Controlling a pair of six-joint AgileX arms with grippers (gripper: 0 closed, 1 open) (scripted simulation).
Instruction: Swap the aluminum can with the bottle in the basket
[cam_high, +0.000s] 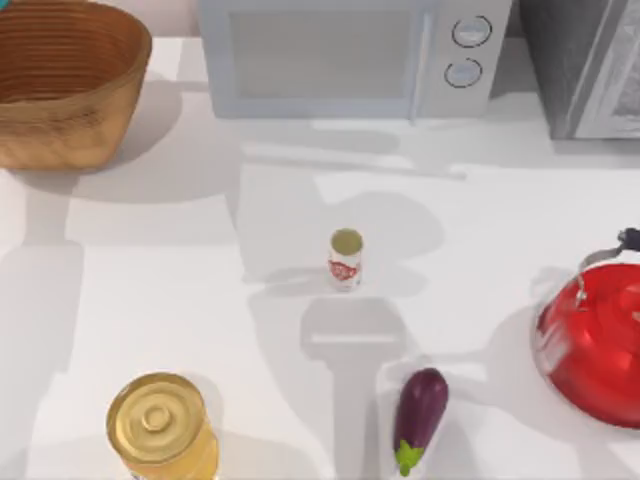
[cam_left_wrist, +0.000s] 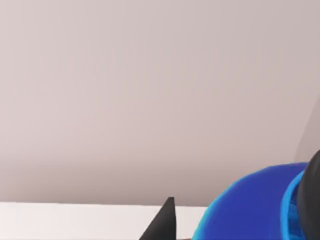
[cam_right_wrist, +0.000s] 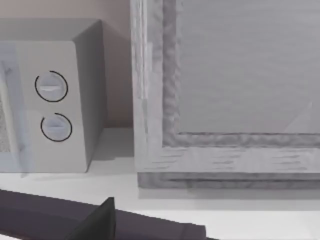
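The aluminum can, small and white with a red label and dull gold top, stands upright at the table's middle. The wicker basket sits at the far left corner, and its ribbed inside shows nothing in it. In the left wrist view the bottle appears close up with its dark blue end and a cyan band, raised in front of the bare wall. My left gripper is shut on it, one black fingertip on each side. My right gripper is a dark tip low over the table, facing the microwave.
A microwave and a grey appliance line the back edge. A red kettle stands at the right, a purple eggplant at the front, and a large gold can at the front left.
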